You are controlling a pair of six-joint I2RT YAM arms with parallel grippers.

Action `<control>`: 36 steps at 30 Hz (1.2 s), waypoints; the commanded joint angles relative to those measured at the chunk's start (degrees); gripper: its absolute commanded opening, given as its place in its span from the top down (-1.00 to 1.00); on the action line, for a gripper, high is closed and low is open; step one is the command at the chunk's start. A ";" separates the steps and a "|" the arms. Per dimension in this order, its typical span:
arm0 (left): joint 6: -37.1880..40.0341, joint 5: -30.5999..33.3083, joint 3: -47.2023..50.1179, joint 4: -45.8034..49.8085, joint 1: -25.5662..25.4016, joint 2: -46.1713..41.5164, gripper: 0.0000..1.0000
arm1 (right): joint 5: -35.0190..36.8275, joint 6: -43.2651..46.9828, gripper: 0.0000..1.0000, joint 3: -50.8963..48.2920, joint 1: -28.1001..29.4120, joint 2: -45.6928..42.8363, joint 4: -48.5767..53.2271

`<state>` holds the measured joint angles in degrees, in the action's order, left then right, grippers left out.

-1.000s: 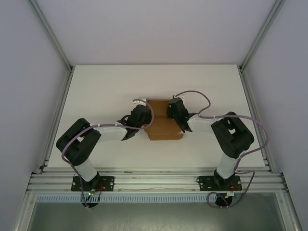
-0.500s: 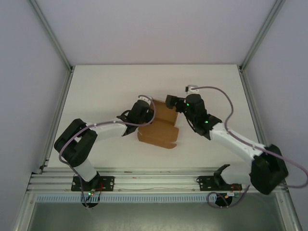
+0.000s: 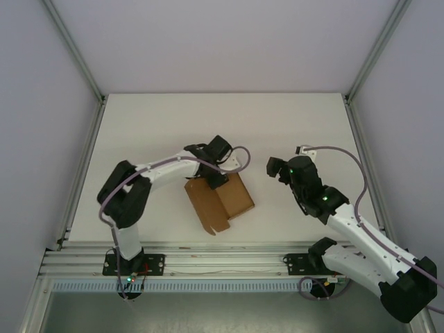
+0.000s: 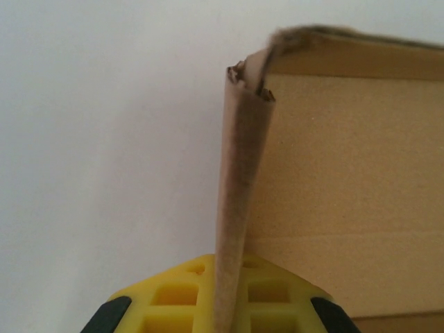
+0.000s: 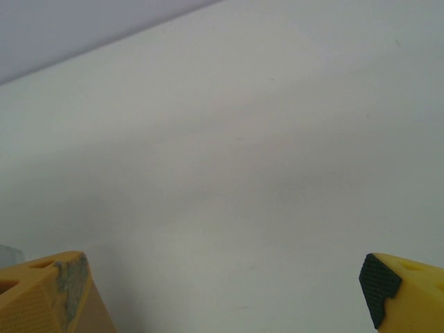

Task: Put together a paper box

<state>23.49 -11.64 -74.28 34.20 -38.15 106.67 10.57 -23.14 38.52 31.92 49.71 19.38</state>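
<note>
Your left gripper (image 4: 225, 295) seems pinched on a thin upright flap of the paper box (image 4: 340, 194), though the contact is cropped. The box is plain matte brown cardboard, frayed at the flap's top corner, with a flat panel just beyond. Your right gripper (image 3: 273, 166) is spread wide, its ribbed yellow fingers (image 5: 45, 295) well apart from the box.

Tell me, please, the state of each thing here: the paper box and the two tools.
paper box: partly folded, top open, one wall raised.
left tool: shut on the raised wall of the paper box.
right tool: open, empty, apart from the paper box.
</note>
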 commanded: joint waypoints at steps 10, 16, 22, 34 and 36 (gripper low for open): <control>0.46 25.71 -11.44 6.95 -4.89 20.14 1.00 | 2.52 -1.14 -1.00 -1.39 -0.57 0.96 1.39; 3.86 24.39 -12.09 4.61 -4.98 18.46 0.40 | 2.93 -1.39 -1.00 -2.23 -0.80 0.15 2.22; 9.25 20.96 -12.32 4.21 -4.98 11.48 -0.45 | 1.37 -0.01 -1.00 -2.33 -1.24 -2.87 3.43; 13.83 10.67 -9.70 1.55 -4.52 -1.66 -1.00 | -3.26 5.39 -0.99 0.08 -2.71 -5.47 5.12; 12.95 10.45 -9.67 -0.54 -3.86 -3.31 -1.00 | -5.53 7.04 -1.00 0.21 -2.91 -5.33 4.38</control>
<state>35.73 1.45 -84.53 36.99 -42.70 106.19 7.46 -19.16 36.58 29.41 45.25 23.22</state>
